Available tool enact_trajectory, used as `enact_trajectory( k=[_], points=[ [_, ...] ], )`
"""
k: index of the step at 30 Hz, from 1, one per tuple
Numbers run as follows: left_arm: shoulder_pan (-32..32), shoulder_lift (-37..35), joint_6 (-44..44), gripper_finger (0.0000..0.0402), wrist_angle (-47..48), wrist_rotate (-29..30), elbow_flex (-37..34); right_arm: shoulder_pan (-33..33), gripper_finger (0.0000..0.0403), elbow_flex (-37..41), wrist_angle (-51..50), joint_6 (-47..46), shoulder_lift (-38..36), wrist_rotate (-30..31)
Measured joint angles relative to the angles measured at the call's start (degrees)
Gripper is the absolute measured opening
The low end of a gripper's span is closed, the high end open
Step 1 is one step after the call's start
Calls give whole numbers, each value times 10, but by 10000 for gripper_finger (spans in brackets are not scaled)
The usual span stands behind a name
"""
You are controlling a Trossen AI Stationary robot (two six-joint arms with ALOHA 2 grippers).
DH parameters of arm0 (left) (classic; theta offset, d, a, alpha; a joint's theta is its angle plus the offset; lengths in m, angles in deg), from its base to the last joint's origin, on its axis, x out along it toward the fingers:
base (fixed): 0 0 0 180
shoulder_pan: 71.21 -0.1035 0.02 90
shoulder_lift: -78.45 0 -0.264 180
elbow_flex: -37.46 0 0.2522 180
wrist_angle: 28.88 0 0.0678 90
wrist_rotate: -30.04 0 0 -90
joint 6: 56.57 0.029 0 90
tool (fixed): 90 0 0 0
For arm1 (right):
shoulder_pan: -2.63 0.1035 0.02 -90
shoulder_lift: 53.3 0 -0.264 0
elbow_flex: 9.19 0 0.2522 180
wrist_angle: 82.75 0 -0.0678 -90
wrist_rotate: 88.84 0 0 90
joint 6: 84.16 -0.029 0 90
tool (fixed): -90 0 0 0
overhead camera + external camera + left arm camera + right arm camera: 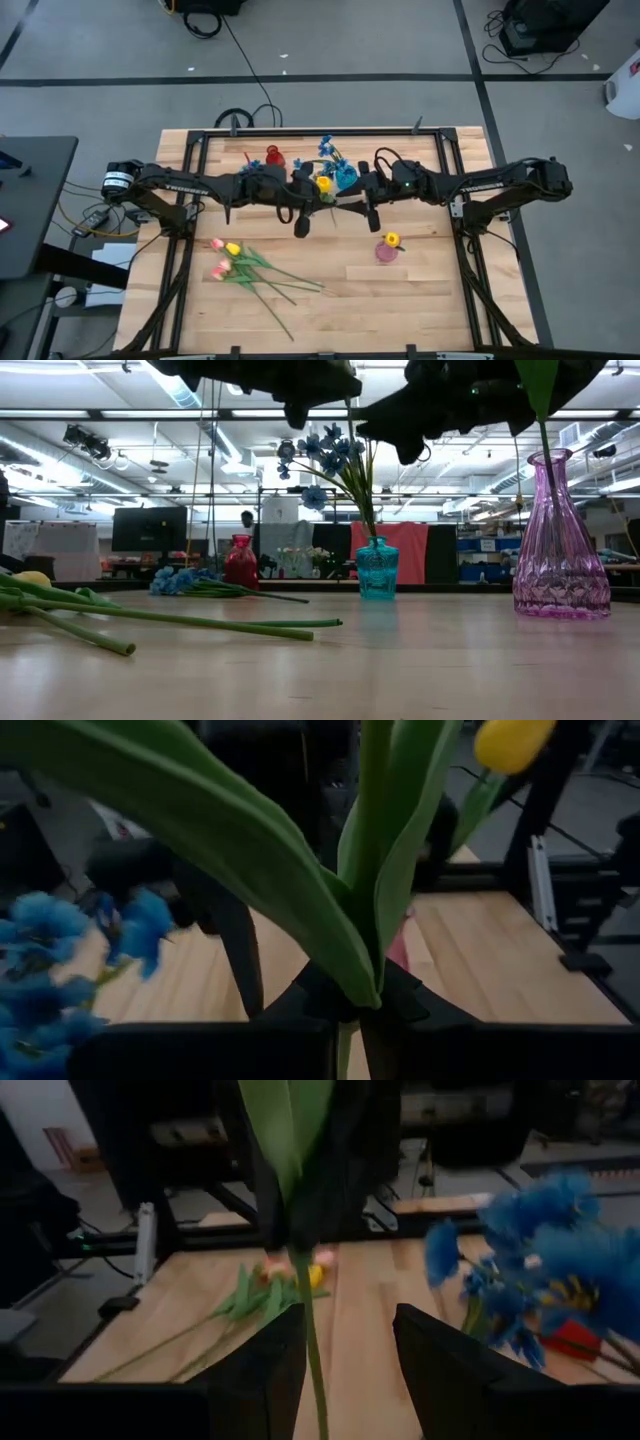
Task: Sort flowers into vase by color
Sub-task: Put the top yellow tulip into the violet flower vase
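Observation:
My left gripper (345, 1010) is shut on a yellow tulip (323, 184) held up over the middle of the table, next to the blue vase (347, 178) that holds blue sprays (330, 455). My right gripper (348, 1360) is open, with the tulip's lower stem (312, 1350) between its fingers, close to one of them; whether it touches, I cannot tell. The pink vase (560, 550) holds another yellow tulip (392, 239). Pink and yellow tulips (235, 262) lie flat on the near left of the table. My left gripper pinches the yellow tulip's stem (350, 995) between its two fingers, just where the long leaves (380, 870) spring from it. The fingers come level from the table's left, across the stem. The tulip is lifted clear and stands roughly upright, its blossom (510, 740) leaning away above.
A red vase (273, 157) stands toward the far edge, left of the blue one. A blue spray (185, 582) lies on the table near the red vase (240, 560). Bare wood (420, 300) shows at the near right. A black frame (190, 160) runs around the table.

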Motion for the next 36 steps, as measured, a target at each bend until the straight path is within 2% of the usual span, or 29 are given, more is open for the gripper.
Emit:
enact_trajectory(
  k=[6,21,25,30,36],
  points=[
    [0,0,0,25,-17,-6,0,0,165,0,20,-4,-6,-7],
    [0,0,0,25,-54,-2,0,21,161,0,128,-14,50,-6],
    [0,0,0,25,-53,-1,0,21,120,0,130,-11,50,-5],
    [0,0,0,30,-53,0,0,21,22,0,133,17,50,-9],
    [1,0,0,65,-56,0,0,21,16,0,135,9,50,-18]
  ],
)
